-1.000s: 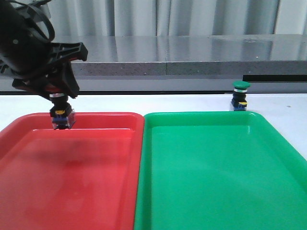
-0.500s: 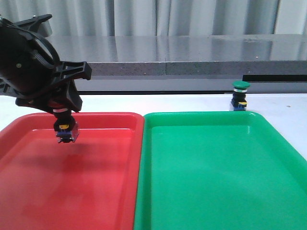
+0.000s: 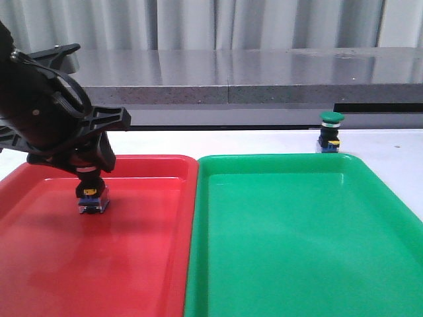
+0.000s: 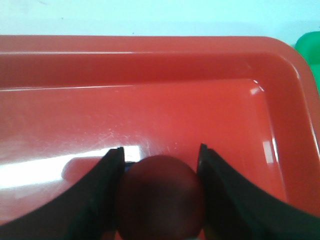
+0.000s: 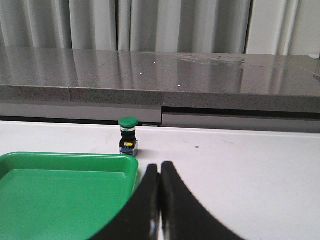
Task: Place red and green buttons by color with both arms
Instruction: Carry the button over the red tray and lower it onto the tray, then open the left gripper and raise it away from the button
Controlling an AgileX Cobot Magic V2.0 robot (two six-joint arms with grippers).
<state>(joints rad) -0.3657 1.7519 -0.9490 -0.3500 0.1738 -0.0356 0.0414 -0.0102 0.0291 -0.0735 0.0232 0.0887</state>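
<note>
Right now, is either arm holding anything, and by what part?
The left tool holds the red button by the sides of its red cap, over the red tray. The right tool is shut on nothing; the green button stands free on the table.

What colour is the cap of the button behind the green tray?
Green; the green button shows best in the right wrist view.

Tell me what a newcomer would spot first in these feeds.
The two big trays side by side: red tray on the left, green tray on the right. Next, the left gripper inside the red tray, its fingers clamped on the red button low over the tray floor. The green button stands upright on the white table behind the green tray's far right corner.
</note>
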